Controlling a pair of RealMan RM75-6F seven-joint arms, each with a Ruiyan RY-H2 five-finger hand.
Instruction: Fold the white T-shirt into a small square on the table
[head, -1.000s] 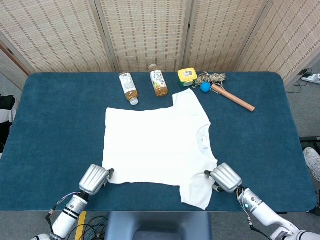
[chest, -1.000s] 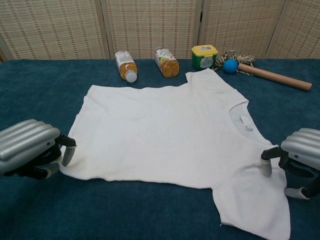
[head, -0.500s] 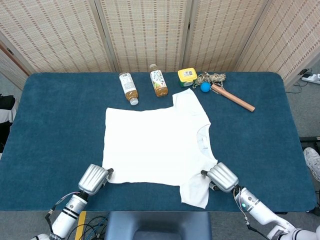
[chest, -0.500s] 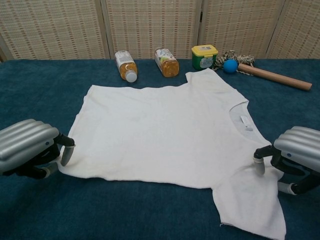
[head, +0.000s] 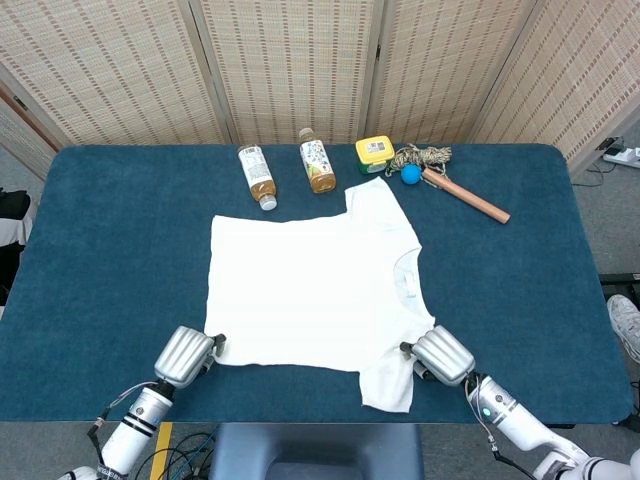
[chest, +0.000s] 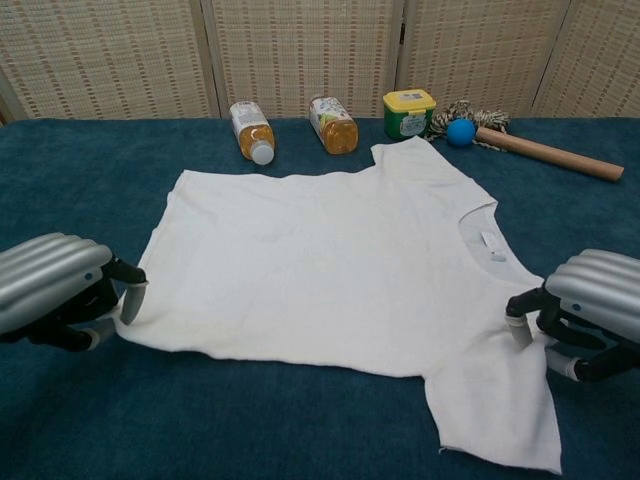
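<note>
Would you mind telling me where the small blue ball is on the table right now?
In the head view, the blue ball lies at the table's far edge, right of centre, against the rope bundle, between the yellow-lidded jar and the wooden stick.

The right robot hand (chest: 585, 312) has slid inward from the lower right, dragging the near sleeve of the white cotton T-shirt (chest: 330, 270) with it, so that sleeve now lies narrower. The left robot hand (chest: 55, 290) has hardly moved.
</note>
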